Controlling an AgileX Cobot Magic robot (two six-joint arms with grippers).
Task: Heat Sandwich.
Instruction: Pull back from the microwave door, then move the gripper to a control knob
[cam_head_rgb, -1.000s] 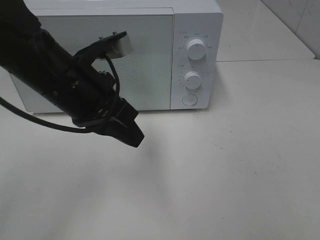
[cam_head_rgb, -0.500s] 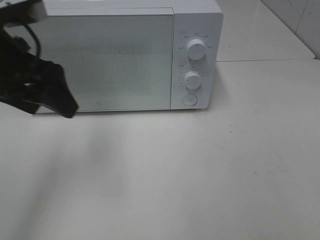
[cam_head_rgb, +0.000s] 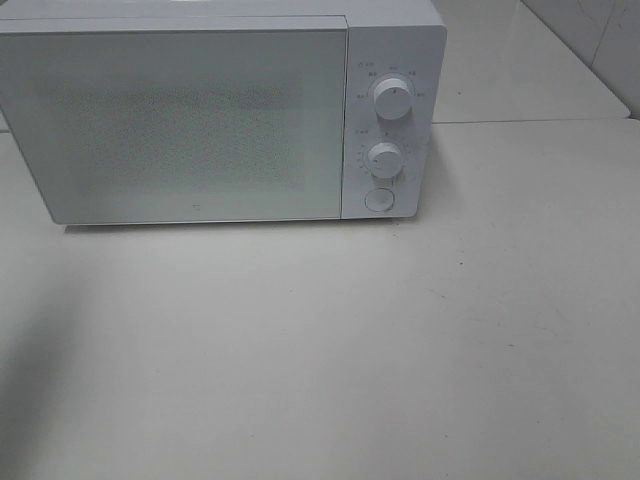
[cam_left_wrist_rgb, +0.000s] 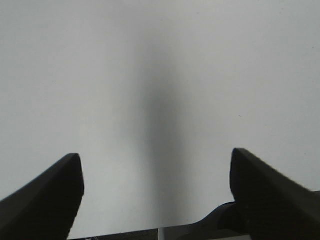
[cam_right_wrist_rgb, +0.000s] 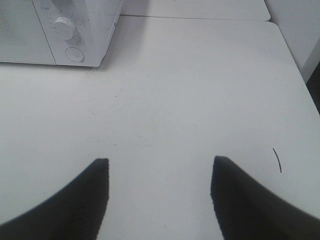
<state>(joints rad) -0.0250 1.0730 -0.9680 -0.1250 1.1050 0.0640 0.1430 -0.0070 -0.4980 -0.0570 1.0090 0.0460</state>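
high view: a white microwave (cam_head_rgb: 200, 120) stands on the pale table (cam_head_rgb: 400, 350), door closed. left wrist view: the left gripper (cam_left_wrist_rgb: 155, 156) has jaws wide apart above the table. right wrist view: the right gripper (cam_right_wrist_rgb: 160, 161) is also spread, holding nothing. where the sandwich is, i cannot tell.

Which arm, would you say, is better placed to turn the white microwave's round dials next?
Right, probably. The open right gripper faces the white microwave, its round dial and button in view; the open left gripper faces only white table.
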